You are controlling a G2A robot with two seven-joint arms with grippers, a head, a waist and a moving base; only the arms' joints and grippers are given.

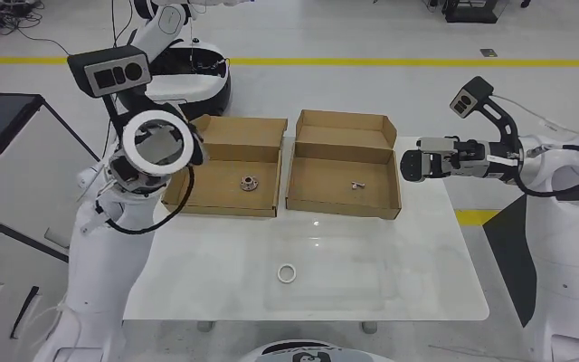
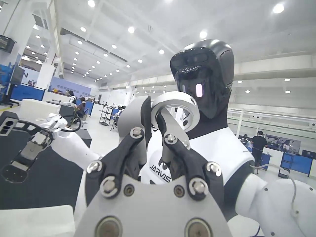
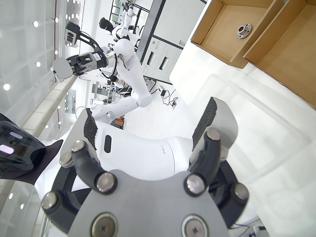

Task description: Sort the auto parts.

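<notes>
My left gripper is raised high beside the table's left edge, shut on a large silver metal ring; one finger sits inside the ring, the other outside. From above, the ring faces the camera. My right gripper is open and holds nothing; it hovers off the right end of the right cardboard box, seen from above as the right gripper. The left cardboard box holds a metal flange. A small metal part lies in the right box. A small white ring rests on the table.
The white table carries a clear shallow tray near its front, with the white ring by its left edge. Both boxes stand side by side at the back with flaps up. A dark-framed cabinet stands left of the table.
</notes>
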